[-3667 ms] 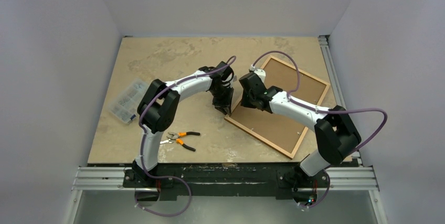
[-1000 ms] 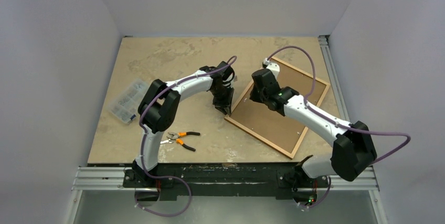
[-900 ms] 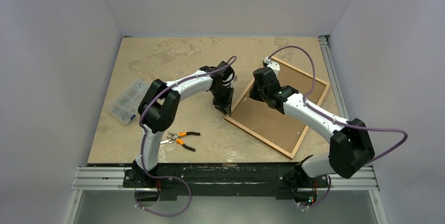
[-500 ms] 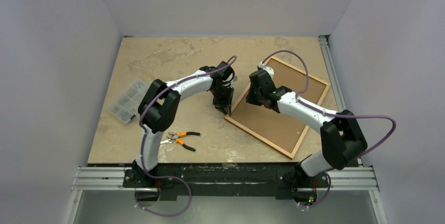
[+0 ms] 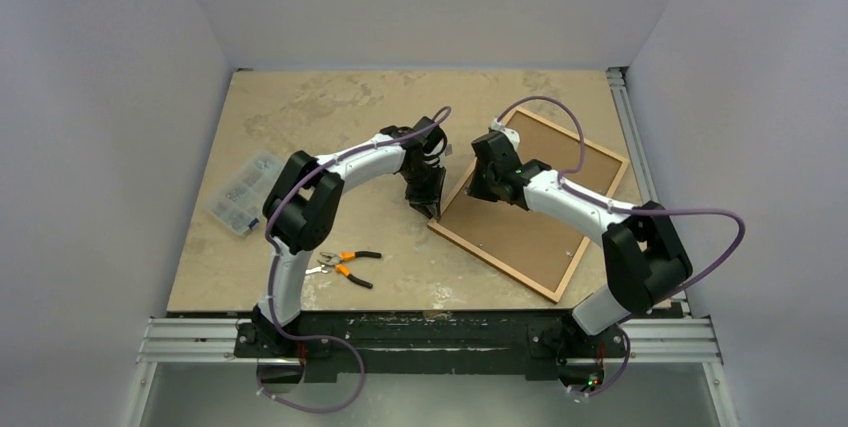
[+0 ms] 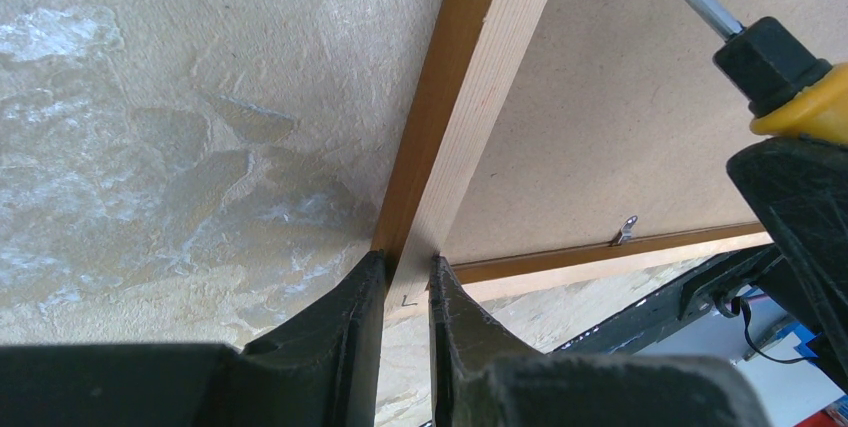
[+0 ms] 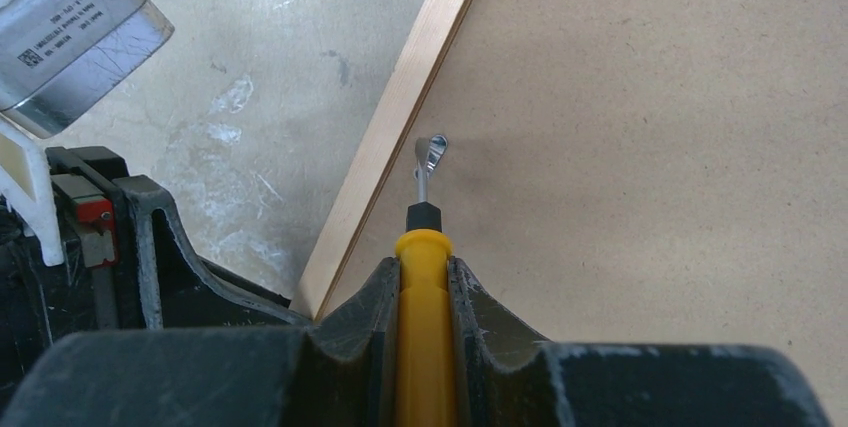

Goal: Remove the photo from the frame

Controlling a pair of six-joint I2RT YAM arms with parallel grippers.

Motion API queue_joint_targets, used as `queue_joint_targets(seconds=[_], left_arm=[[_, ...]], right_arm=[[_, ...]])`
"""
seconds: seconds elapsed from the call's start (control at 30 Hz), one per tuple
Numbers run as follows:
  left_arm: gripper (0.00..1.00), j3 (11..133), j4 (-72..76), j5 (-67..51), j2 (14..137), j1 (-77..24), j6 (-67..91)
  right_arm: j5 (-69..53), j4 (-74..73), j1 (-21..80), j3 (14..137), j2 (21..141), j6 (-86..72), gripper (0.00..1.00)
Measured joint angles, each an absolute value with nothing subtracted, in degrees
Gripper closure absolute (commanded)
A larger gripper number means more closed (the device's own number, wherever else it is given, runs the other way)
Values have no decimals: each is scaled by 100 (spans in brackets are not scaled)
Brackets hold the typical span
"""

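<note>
While left gripper (image 6: 405, 272) clamps the thin orange-brown wooden frame (image 6: 455, 127) steady, right gripper (image 7: 424, 269) grips a yellow-handled screwdriver (image 7: 423, 219); tip at the silver retaining clip (image 7: 432, 150).

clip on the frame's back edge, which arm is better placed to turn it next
Right. The right gripper holds a yellow screwdriver, tip at the clip; the left gripper is clamped on the frame, steadying it.
</note>
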State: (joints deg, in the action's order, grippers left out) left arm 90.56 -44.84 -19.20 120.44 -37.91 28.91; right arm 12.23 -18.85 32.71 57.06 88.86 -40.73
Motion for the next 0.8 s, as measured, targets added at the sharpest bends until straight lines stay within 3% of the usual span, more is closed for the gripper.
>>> queue_joint_targets(seconds=[0.57,0.6,0.8], left_arm=[[92,9056,-4484,-1918,12044,-3791,2891],[89,9056,-4484,-1918,12044,-3789,2891],[49,8956,-4381,-1966,11985,-3736,2902]], right_arm=[[1194,-3131,3258,6073,8578,-4239,100],[1197,-3214,3258,6071,8394,-4239,100],[1605,-3625,3260,5968,6761,-4167,100]])
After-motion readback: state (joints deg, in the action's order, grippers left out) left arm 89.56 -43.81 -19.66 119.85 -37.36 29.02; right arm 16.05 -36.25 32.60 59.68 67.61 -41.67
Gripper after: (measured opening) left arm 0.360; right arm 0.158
